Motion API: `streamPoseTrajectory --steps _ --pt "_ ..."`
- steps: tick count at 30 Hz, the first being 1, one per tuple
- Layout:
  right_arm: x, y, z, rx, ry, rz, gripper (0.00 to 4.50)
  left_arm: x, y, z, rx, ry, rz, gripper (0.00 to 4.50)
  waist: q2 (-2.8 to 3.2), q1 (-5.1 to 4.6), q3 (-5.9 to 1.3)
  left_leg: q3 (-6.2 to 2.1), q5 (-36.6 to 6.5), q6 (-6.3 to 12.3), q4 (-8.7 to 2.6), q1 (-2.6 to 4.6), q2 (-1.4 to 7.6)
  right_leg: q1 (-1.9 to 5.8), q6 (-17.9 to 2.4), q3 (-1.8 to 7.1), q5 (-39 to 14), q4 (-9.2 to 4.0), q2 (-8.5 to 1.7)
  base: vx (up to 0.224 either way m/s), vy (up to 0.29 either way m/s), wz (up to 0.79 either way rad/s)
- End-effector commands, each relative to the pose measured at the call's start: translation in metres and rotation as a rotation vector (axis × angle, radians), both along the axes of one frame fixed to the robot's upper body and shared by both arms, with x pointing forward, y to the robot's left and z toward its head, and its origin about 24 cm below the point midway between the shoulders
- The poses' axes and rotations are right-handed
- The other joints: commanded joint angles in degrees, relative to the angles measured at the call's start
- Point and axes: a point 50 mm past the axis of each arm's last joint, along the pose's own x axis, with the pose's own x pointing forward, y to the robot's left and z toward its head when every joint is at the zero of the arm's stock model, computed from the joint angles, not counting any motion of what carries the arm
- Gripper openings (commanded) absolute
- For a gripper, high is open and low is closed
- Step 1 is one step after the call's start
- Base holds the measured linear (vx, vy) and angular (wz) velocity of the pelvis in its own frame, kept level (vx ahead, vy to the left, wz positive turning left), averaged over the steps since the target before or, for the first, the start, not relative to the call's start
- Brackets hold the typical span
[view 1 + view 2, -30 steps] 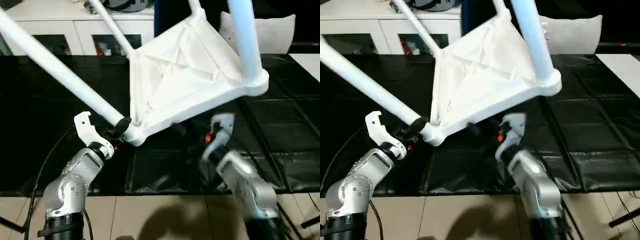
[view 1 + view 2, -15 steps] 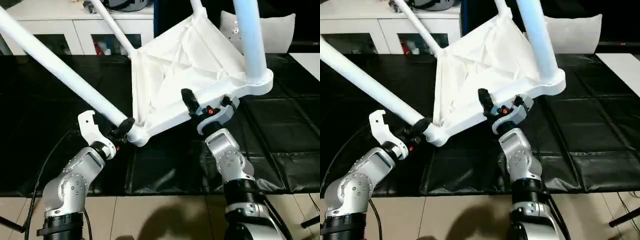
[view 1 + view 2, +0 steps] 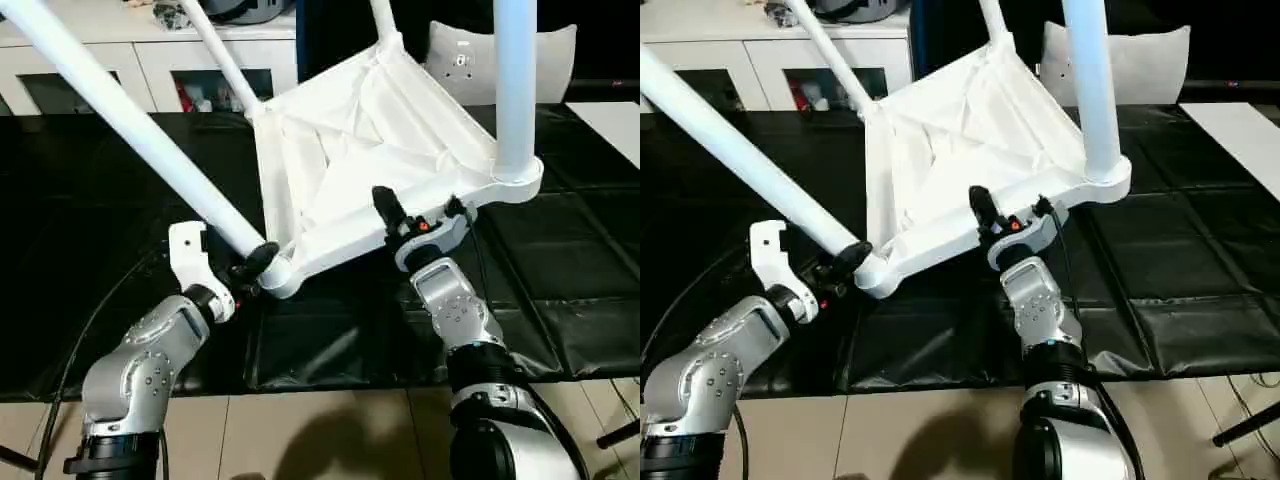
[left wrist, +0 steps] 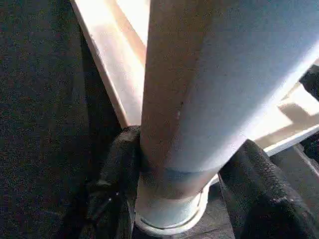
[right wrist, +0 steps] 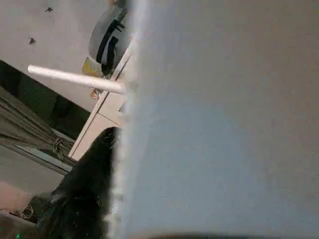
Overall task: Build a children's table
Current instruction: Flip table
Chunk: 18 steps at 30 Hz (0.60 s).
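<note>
My left gripper (image 4: 179,199) is clamped around a leg (image 3: 130,130) just above its corner socket, a black finger on each side. My right gripper (image 3: 415,218) pinches the near rim of the top (image 3: 370,140). The table (image 3: 970,150) rides upside down and tilted over the black mat (image 3: 560,260), legs up. A cabinet (image 3: 150,60) stands behind.

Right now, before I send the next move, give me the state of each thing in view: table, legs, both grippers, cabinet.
children's table: upside down, tilted, lifted off the black mat, ribbed underside showing.
Legs: seated in corner sockets, pointing up and outward.
Left gripper: shut on a leg's base by the near corner socket.
Right gripper: clamped on the tabletop's near edge.
Cabinet: glass doors shut.
</note>
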Motion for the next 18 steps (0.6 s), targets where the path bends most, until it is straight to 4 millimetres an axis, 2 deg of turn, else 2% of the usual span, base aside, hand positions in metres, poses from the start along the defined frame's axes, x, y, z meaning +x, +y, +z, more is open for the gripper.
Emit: streamPoseTrajectory --steps 1,3,6,7,8,9,11,13,14,16,17,18 --pt "0.01 0.019 0.031 0.017 -0.139 0.08 2.81 -0.007 -0.02 -0.016 -0.028 0.081 -0.115 1.99 -0.14 -0.03 -3.83 0.04 -6.3 1.61 -3.94 -0.12 0.82 3.55 -8.6 2.38 -13.5 -2.9 -2.69 0.0 0.0 0.0" --pt "0.01 0.019 0.031 0.02 -0.141 0.078 2.48 -0.007 -0.02 -0.017 -0.016 0.083 -0.116 1.99 -0.15 -0.22 -3.83 0.06 -6.2 1.76 -3.9 -0.17 0.77 3.57 -8.8 2.37 -12.9 -2.86 -2.64 0.0 0.0 0.0" --pt "0.008 0.02 0.034 0.046 -0.177 0.082 2.37 -0.007 -0.018 -0.017 0.02 0.07 -0.115 1.99 -0.12 -0.21 -3.99 0.05 -5.1 2.24 -3.76 -0.14 0.75 3.61 -9.2 2.37 -11.6 -2.66 -2.65 0.0 0.0 0.0" --pt "0.008 0.02 0.036 0.055 -0.192 0.086 2.37 -0.006 -0.017 -0.017 0.068 0.052 -0.109 1.99 -0.28 -0.22 -4.0 0.02 -4.6 2.65 -3.74 -0.18 0.78 3.62 -9.4 2.34 -10.7 -2.58 -2.58 0.0 0.0 0.0" --pt "0.007 0.019 0.037 0.058 -0.203 0.09 2.13 -0.004 -0.014 -0.017 0.151 0.027 -0.096 1.99 -0.17 -0.17 -3.97 -0.06 -4.6 2.86 -3.82 -0.14 0.83 3.58 -9.3 2.3 -10.7 -2.61 -2.5 0.0 0.0 0.0" --pt "0.007 0.018 0.038 0.041 -0.207 0.089 2.09 -0.003 -0.013 -0.016 0.202 -0.006 -0.093 2.34 -0.2 -0.24 -4.03 0.01 -4.3 3.13 -3.71 -0.1 0.81 3.58 -9.3 2.35 -10.2 -2.52 -2.56 0.0 0.0 0.0" --pt "0.007 0.017 0.038 0.013 -0.212 0.079 2.06 -0.001 -0.012 -0.014 0.214 -0.038 -0.078 2.67 -0.09 -0.16 -4.21 0.0 -2.9 3.24 -3.49 -0.21 0.75 3.64 -10.0 2.39 -8.3 -2.14 -2.61 0.0 0.0 0.0" --pt "0.009 0.011 0.042 -0.062 -0.227 0.023 2.04 -0.001 -0.008 -0.009 0.225 -0.094 -0.048 2.7 -0.26 -0.2 -4.31 0.05 -1.6 3.7 -3.26 -0.41 0.65 3.59 -10.5 2.4 -6.4 -1.96 -2.52 0.0 0.0 0.0" --pt "0.009 0.011 0.043 -0.066 -0.23 0.018 2.02 -0.001 -0.007 -0.008 0.23 -0.097 -0.047 2.79 -0.33 -0.05 -4.63 0.02 0.3 4.08 -2.86 -0.65 0.54 3.62 -10.8 2.49 -3.9 -1.45 -2.53 0.0 0.0 0.0" --pt "0.009 -0.005 0.05 -0.118 -0.249 -0.091 2.02 -0.006 0.0 -0.006 0.322 -0.162 -0.07 3.06 -0.39 -0.26 -4.64 -0.02 1.8 5.06 -2.65 -1.0 0.45 3.47 -11.3 2.4 -1.6 -1.1 -2.44 0.0 0.0 0.0" --pt "0.008 -0.005 0.051 -0.119 -0.25 -0.093 2.02 -0.007 0.0 -0.006 0.323 -0.164 -0.07 3.12 -0.55 -0.37 -4.58 0.01 1.7 5.41 -2.62 -1.02 0.42 3.39 -11.4 2.4 -1.9 -1.15 -2.42 0.0 0.0 0.0" --pt "0.007 -0.018 0.053 -0.175 -0.245 -0.178 2.02 -0.011 0.002 0.001 0.309 -0.216 -0.069 3.16 -0.49 -0.25 -4.65 0.14 1.6 5.81 -2.47 -0.91 0.52 3.15 -11.6 2.51 -2.3 -1.02 -2.48 0.0 0.0 0.0"
